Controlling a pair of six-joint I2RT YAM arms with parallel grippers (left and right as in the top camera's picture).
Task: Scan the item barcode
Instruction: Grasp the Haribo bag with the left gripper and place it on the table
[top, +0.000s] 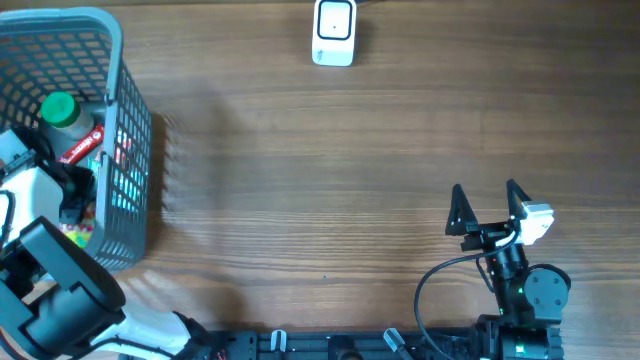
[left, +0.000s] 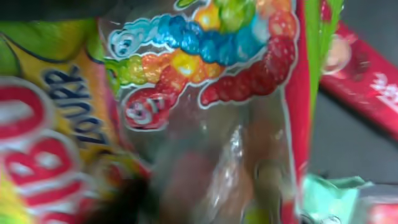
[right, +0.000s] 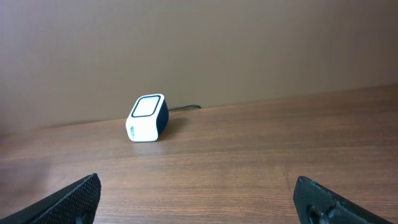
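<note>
Inside the grey basket (top: 135, 130), the left hand (top: 72, 197) sits right at a candy bag (left: 205, 112) that looks light, soft and slippery and is probably best pinched at a sealed edge; whether the hand has gripped it cannot be told.

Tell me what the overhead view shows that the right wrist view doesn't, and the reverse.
Only overhead: the grey plastic mesh basket at the table's left edge, the green-capped bottle inside it, and the left arm, its front end inside the basket. Only right wrist: the plain beige wall behind the scanner. Both: the white box-shaped barcode scanner, the brown wooden table, and the open right end effector, holding nothing.
</note>
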